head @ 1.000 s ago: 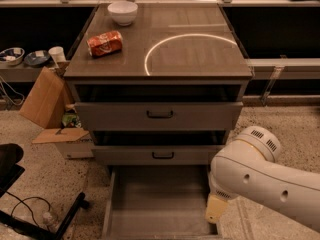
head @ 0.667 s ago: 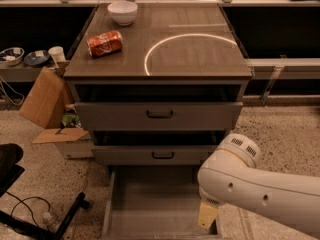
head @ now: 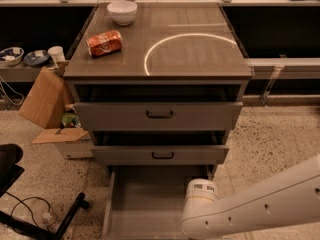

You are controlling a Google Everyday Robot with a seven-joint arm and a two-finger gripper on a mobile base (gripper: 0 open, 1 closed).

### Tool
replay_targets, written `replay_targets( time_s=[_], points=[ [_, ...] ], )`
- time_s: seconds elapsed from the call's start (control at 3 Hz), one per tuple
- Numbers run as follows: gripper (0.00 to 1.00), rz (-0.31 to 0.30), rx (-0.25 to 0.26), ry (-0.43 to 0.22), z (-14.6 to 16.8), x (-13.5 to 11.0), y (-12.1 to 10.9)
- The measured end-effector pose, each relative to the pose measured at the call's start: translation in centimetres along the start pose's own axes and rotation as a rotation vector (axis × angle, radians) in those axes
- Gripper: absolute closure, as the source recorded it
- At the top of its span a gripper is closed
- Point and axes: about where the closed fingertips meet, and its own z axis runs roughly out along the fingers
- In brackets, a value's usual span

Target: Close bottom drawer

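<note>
The bottom drawer [head: 150, 199] is pulled far out of the grey-brown cabinet, showing its long plain tray; its front panel lies below the frame's bottom edge. My white arm [head: 250, 209] reaches in from the lower right, and its wrist joint [head: 200, 193] sits over the tray's right side. The gripper itself is out of view, hidden under the arm at the bottom edge.
The mid drawer [head: 160, 155] and top drawer [head: 160, 115] stand slightly open above. A red can [head: 104, 43] and a white bowl [head: 122, 11] sit on the cabinet top. A cardboard box [head: 45, 101] and a chair base [head: 30, 219] are on the left.
My arm has swung left and lower over the open bottom drawer. The beige gripper tip seen earlier has dropped out of view. The drawers have not moved.
</note>
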Motion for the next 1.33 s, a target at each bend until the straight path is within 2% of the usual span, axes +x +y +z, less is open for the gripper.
replay_targets(
  time_s=[0.33, 0.67, 1.0, 1.33],
  points=[
    [0.03, 0.091, -0.070, 0.004, 7.9, 0.2, 2.0],
    [0.25, 0.167, -0.098, 0.000, 13.6, 0.6, 3.2],
    [0.50, 0.164, -0.100, -0.027, 19.0, 0.8, 4.2],
    [0.74, 0.137, -0.079, -0.049, 21.8, 0.9, 4.4]
  ],
)
